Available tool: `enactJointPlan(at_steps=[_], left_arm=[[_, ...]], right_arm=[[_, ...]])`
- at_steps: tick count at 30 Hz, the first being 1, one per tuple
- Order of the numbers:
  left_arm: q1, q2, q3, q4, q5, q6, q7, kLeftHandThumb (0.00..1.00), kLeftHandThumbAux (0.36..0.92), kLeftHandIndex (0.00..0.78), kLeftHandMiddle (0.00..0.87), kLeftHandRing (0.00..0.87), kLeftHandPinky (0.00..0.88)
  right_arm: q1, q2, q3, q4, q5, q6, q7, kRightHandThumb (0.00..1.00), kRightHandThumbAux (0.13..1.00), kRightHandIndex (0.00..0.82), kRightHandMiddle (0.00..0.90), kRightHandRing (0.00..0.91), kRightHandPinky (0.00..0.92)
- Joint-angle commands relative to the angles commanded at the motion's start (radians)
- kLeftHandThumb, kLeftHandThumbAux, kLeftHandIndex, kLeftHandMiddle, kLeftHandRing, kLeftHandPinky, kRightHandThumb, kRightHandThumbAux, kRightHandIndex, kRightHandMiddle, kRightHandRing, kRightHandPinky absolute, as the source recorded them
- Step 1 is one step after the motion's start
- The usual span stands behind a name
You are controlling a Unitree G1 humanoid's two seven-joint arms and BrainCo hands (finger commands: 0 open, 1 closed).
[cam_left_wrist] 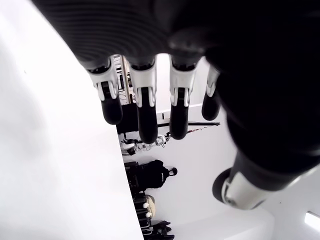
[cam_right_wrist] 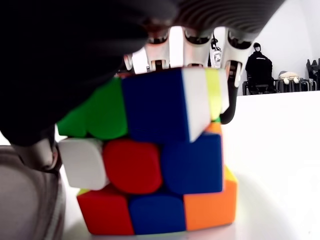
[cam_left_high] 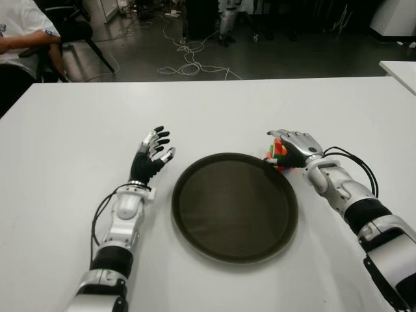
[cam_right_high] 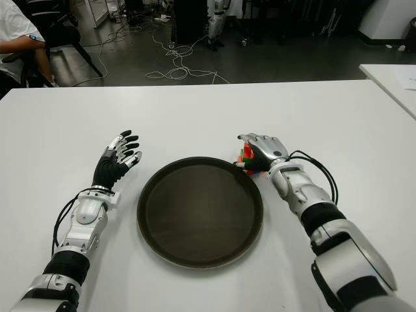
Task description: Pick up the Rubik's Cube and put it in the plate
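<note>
Multicoloured Rubik's Cube (cam_right_wrist: 155, 155) is sitting on the table (cam_left_high: 214, 110) at the plate's (cam_left_high: 195, 224) 2 o'clock | your right hand (cam_left_high: 296, 148) is curling its fingers around it – grasp step | next you're lifting toward 8 o'clock | left hand (cam_left_high: 151, 158) is idling at 9 o'clock, fingers spread.

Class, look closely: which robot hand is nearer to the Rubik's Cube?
Right. The right robot hand covers the Rubik's Cube, fingers draped over it. The left robot hand shows across the plate, open.
</note>
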Motion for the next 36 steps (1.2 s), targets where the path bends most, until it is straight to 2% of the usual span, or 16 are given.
enactJointPlan(at_steps=[17,36], left_arm=[[0.003,0.001,0.000,-0.008,-0.007,0.011,-0.015,0.049,0.735,0.097,0.169,0.151,0.111],[0.000,0.001,0.002,-0.004,-0.009,0.015,-0.012,0.067,0.721,0.119,0.179,0.160,0.123]], right_arm=[[-0.007,0.002,-0.003,0.008,0.011,0.005,-0.005,0.289,0.522,0.090,0.188,0.258,0.349],[-0.012,-0.005,-0.008,0.005,0.021,0.001,-0.003,0.327,0.547,0.095,0.192,0.250,0.332]])
